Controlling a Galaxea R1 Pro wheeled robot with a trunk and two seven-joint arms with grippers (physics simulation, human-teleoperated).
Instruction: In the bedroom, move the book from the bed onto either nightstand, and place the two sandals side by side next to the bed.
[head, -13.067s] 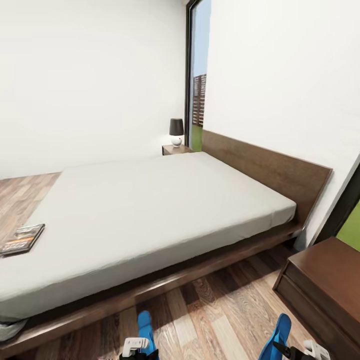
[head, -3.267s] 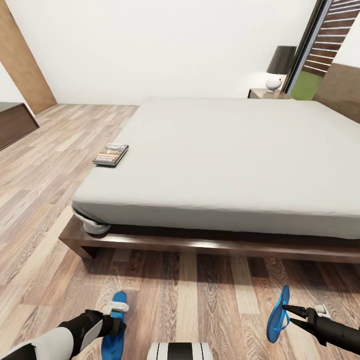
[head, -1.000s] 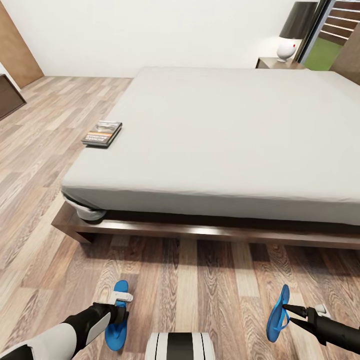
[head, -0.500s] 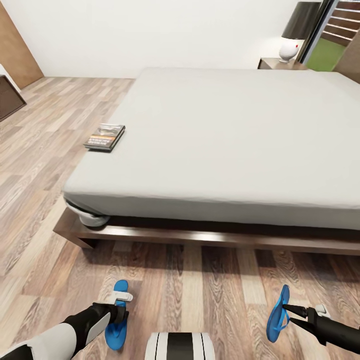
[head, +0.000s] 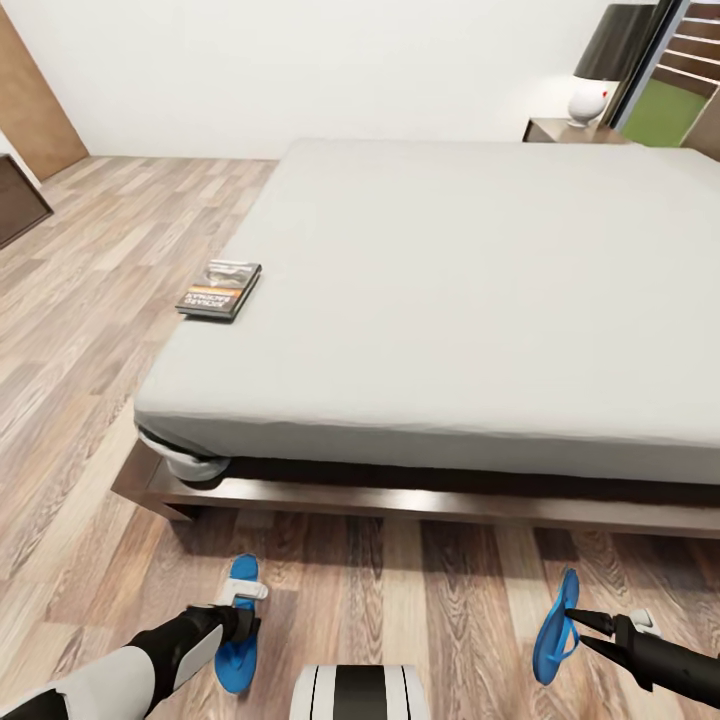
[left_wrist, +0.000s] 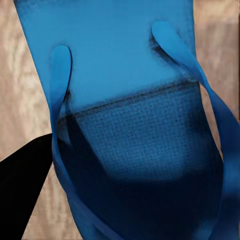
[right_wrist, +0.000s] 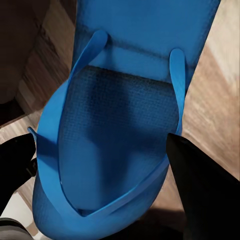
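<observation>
Sandals of bright blue rubber are clamped, one (head: 238, 628) in the left gripper (head: 243, 603), one (head: 557, 629) in the right gripper (head: 572, 620), beside the grey-mattressed bed (head: 480, 290).

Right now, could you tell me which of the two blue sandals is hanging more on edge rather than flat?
The sandal in the right gripper: it stands nearly edge-on, while the left gripper's sandal lies roughly flat.

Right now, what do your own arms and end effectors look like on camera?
The left arm has a light grey forearm shell, then a black wrist and a black gripper with a small white piece on it. The right arm is black toward the wrist, tapering to thin black pointed fingers, with a small white piece behind them.
</observation>
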